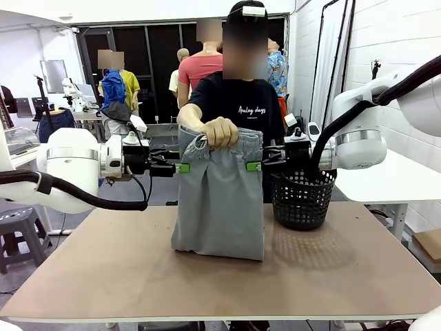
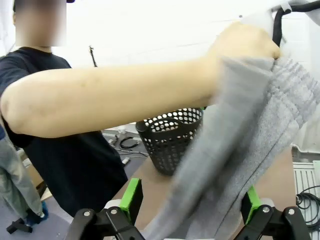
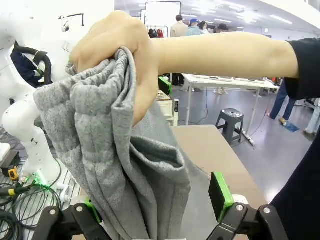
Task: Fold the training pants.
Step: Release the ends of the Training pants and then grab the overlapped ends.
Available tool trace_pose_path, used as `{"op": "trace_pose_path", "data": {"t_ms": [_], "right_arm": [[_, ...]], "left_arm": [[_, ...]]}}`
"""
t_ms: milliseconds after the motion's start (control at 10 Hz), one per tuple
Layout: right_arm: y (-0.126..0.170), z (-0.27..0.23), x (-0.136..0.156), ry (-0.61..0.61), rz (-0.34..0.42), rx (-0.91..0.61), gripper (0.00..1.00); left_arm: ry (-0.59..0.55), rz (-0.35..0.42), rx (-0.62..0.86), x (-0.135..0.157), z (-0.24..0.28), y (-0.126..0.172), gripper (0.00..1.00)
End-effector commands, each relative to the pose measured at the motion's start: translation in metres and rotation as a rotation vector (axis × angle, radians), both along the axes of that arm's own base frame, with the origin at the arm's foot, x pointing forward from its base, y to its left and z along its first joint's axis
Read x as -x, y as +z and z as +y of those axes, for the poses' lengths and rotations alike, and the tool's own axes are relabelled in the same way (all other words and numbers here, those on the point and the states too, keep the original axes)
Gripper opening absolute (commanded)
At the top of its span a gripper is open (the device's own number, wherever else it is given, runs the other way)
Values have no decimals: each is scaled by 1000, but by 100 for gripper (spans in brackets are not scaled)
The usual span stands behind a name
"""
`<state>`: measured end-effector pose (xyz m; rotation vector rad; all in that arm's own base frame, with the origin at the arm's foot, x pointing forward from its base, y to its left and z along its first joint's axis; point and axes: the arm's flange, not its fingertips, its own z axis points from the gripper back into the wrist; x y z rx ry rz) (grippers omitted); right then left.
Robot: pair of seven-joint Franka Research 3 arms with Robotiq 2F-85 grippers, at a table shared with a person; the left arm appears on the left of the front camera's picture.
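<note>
On the near half of the table [image 1: 138,276], the hem of the training pants [image 1: 219,200] rests on the surface while the rest hangs upright from above. At nine o'clock of the waistband I have the left gripper [image 1: 180,167], and at three o'clock the right gripper [image 1: 255,166]. Both have their fingers spread wide, and in each wrist view grey cloth hangs between the green pads without being pinched. At twelve o'clock the person's hand [image 1: 221,131] bunches the waistband in a fist and carries the weight. Farther off, at three o'clock of the pants, sits the black mesh basket [image 1: 302,200], just beside the cloth. I judge this to be the handover, with no fold made yet. My next move calls for closing both sets of fingers on the waistband ends together, deep enough to catch both layers.
</note>
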<state>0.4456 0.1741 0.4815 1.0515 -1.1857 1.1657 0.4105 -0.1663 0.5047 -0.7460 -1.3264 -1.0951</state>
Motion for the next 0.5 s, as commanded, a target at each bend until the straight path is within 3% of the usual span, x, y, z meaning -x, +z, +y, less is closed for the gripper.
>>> {"op": "trace_pose_path", "data": {"t_ms": [0,400], "right_arm": [[-5,0,-2,7,2,-17,100],[-5,-2,-1,68,21,-24,100]], "left_arm": [[54,-54,22,12,4,-8,100],[-80,-17,18,9,-2,-12,100]]}}
